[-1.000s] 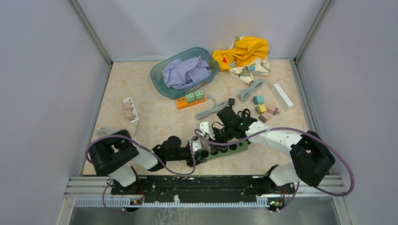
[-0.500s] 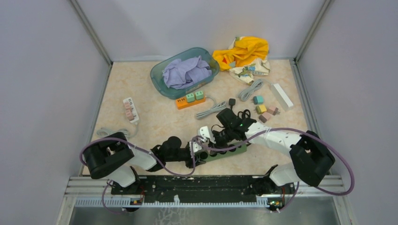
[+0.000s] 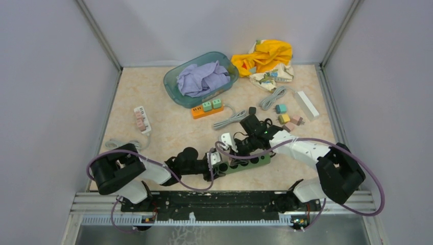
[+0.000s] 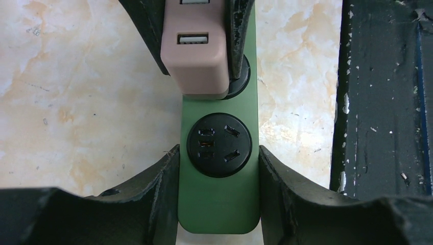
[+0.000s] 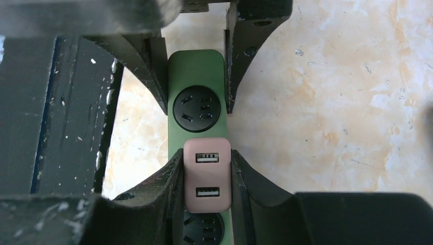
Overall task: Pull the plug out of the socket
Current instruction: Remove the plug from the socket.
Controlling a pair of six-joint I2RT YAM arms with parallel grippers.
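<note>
Left gripper: narrowed onto the near end of the long green plastic power strip, one finger flat against each long side. It serves as the anchor.
Power strip: lies on the beige marbled table at about 6 o'clock, just beyond the arm bases. In the top view its length runs roughly 9 to 3 o'clock.
Round black socket: sits between the left fingers with nothing plugged in.
Pink square USB charger plug: at 12 o'clock of that socket in the left wrist view, sitting over the next socket along. Whether its pins have come out cannot be told.
Right gripper: closed on the plug, bearing on its two smooth side faces.
Handling: probably a light, rigid, rather slick plastic block held only by pin friction, so it may release with a jerk. Best held low on the flat sides and pulled straight along the pins without rocking. The strip looks light too and would likely rise with the plug unless pinned.
Beyond, 12 o'clock: orange power strip, then a teal plastic tub of lilac cloth.
Far, 1 o'clock: crumpled yellow cloth.
Far, 10 o'clock: white power strip with pink plugs.
</note>
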